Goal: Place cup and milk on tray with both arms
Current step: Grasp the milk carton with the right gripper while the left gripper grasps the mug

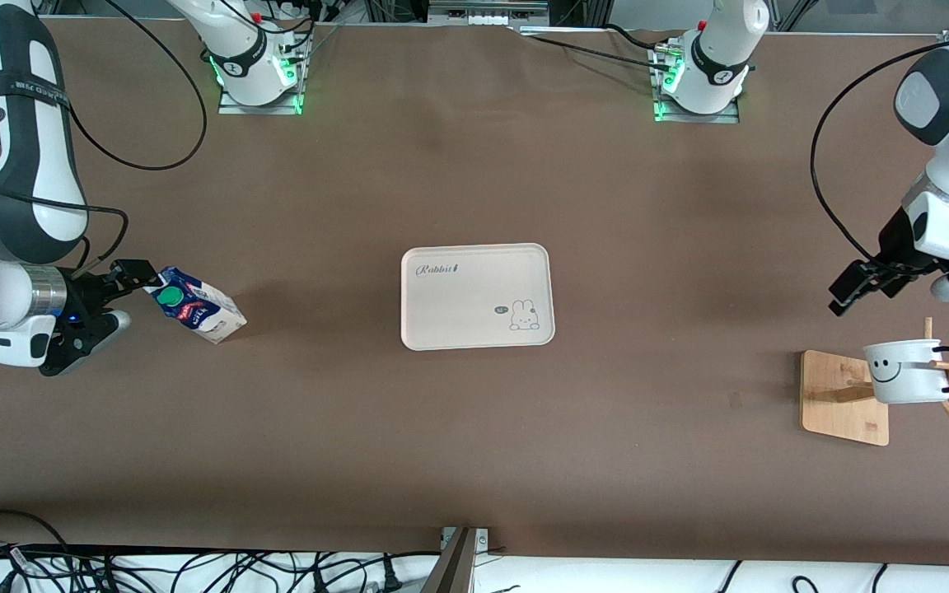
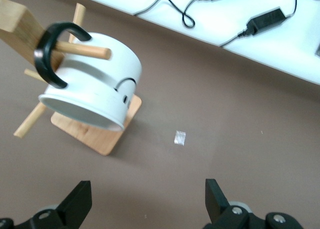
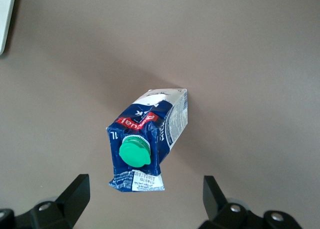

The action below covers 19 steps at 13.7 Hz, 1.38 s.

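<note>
Tray (image 1: 477,296): cream, flat on the brown table (image 1: 474,453), centre of the front view, nothing on it.

Milk carton (image 1: 197,305): left of centre in the front view, standing on the table, green cap up.

Right gripper (image 1: 116,298): at the far left edge, at the carton's top; fingers spread wide, holding nothing.

Cup (image 1: 903,371): lower right of the front view, hung by its black handle on a peg of the wooden rack (image 1: 843,397).

Left gripper (image 1: 852,290): right edge, above the table just up-frame from the rack; fingers wide apart, empty.
</note>
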Available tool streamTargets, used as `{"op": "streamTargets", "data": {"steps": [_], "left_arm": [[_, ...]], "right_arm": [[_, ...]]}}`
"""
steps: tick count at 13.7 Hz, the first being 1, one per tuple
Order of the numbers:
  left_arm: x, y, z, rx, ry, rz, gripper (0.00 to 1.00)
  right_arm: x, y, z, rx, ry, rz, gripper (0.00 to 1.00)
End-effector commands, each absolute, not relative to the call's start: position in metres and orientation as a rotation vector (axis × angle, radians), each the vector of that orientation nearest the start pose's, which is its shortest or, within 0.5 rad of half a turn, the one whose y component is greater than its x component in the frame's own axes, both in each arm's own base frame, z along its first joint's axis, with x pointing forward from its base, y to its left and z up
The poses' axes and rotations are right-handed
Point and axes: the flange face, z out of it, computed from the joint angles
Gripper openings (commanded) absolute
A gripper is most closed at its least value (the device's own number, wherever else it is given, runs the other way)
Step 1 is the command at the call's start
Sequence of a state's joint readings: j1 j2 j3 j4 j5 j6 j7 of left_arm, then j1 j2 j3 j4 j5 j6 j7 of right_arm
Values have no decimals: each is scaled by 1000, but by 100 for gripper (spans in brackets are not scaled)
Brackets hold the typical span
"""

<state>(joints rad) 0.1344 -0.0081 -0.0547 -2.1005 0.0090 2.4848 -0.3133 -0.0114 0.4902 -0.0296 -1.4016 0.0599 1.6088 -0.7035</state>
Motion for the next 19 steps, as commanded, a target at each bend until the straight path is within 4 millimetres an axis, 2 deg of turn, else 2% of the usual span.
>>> {"op": "streamTargets", "data": {"steps": [1, 3, 5, 9, 12, 14, 16, 17, 18, 19], "left_arm": [[563, 54, 454, -3023, -611, -765, 100], [563, 75, 445, -3010, -680, -751, 100], [565, 83, 437, -3017, -738, -738, 100], [583, 92, 415, -3014, -878, -880, 100], [598, 92, 410, -3018, -949, -924, 100], [609, 95, 408, -3026, -1012, -933, 100], [614, 94, 411, -3027, -1010, -948, 100], [613, 94, 411, -3030, -1000, -941, 88], [613, 94, 411, -3036, -958, -938, 56], [612, 96, 412, -3037, -937, -942, 44]], "right_arm": [[668, -20, 402, -2772, -1038, 354, 100], [668, -19, 398, -2768, -1033, 364, 100], [669, -19, 391, -2763, -1025, 376, 100], [670, -18, 375, -2754, -1006, 402, 100], [671, 0, 369, -2741, -1036, 413, 100], [671, 13, 369, -2770, -990, 426, 100], [672, 22, 367, -2779, -997, 428, 100], [673, 22, 363, -2780, -999, 423, 100], [674, 22, 358, -2778, -998, 430, 100], [674, 22, 354, -2776, -997, 439, 100]]}}
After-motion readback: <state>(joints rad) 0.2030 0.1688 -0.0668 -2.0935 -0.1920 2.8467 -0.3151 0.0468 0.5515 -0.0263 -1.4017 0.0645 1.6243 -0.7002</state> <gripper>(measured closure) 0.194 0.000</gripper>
